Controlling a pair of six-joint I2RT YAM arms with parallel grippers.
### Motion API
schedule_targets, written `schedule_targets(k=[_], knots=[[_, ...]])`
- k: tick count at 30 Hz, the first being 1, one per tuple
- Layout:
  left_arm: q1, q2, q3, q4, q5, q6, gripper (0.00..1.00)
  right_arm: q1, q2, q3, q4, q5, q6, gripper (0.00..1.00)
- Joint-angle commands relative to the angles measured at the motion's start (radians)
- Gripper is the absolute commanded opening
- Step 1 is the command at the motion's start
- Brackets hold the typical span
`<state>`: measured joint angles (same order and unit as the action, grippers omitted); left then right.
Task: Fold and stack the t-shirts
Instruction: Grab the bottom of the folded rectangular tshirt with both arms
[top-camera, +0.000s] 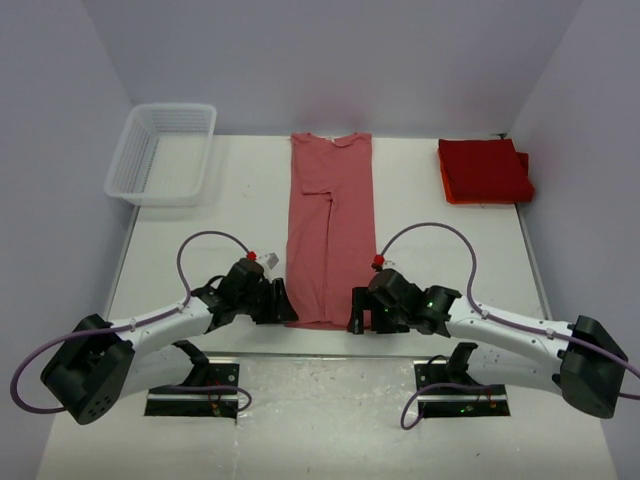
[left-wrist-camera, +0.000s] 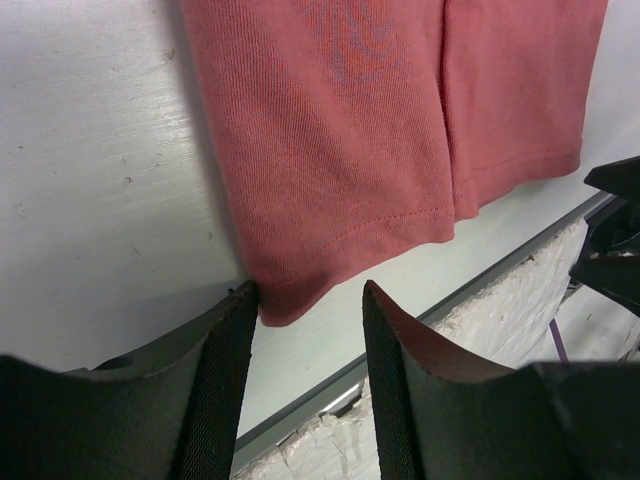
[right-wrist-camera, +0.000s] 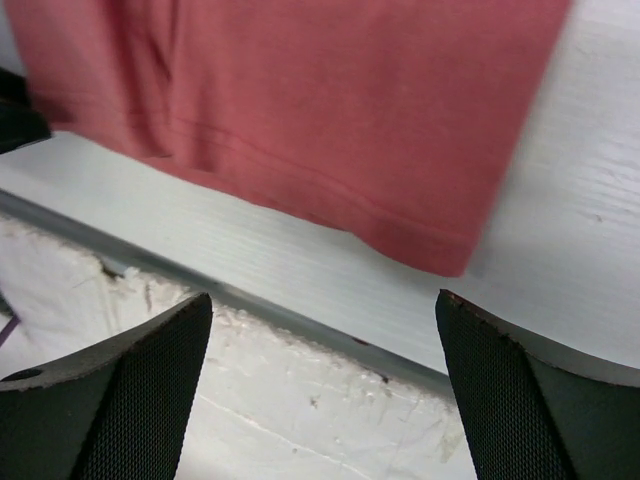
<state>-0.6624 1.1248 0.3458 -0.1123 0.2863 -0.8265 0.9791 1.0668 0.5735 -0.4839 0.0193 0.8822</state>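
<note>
Fingers (right-wrist-camera: 150, 400) released, L gripper (top-camera: 284, 302) & R gripper (top-camera: 357, 313) — salmon t-shirt (top-camera: 328, 230) hem btwn; basket (top-camera: 125, 165) far-L, red stack (top-camera: 483, 170) far-R.

The basket (top-camera: 126, 168) lies back left, long t-shirt (top-camera: 328, 230) centre, folded t-shirts (top-camera: 483, 170) right.

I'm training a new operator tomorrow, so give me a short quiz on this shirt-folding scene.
1. True or false: the left pincer and the right pincer both stand open, holding nothing.
2. Where does the red stack lie? A) far right corner B) inside the basket C) at the near edge
3. Fill in: the salmon shirt lies as a long strip with its collar at the ___ end (near or far).

Key: 1 true; 2 A; 3 far.
</note>
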Motion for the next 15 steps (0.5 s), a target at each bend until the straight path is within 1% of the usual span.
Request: schedule_targets(k=[1,8,11,12,14,15], knots=[[-0.002,0.012,-0.028,-0.012,-0.015,0.023,0.49,-0.002,-0.027,-0.038,-0.024,0.086,0.124,0.93],[-0.002,0.021,-0.03,-0.01,-0.009,0.026,0.48,-0.016,-0.024,-0.035,-0.082,0.183,0.158,0.93],[-0.002,0.026,-0.031,-0.007,-0.007,0.026,0.43,-0.057,-0.022,-0.04,-0.088,0.188,0.153,0.93],[-0.003,0.029,-0.031,-0.006,-0.009,0.026,0.39,-0.084,-0.024,-0.041,-0.088,0.18,0.146,0.93],[-0.003,0.035,-0.036,0.003,-0.007,0.026,0.35,-0.109,-0.025,-0.049,-0.082,0.173,0.14,0.93],[-0.002,0.043,-0.039,0.003,-0.006,0.024,0.31,-0.131,-0.03,-0.052,-0.079,0.165,0.124,0.93]])
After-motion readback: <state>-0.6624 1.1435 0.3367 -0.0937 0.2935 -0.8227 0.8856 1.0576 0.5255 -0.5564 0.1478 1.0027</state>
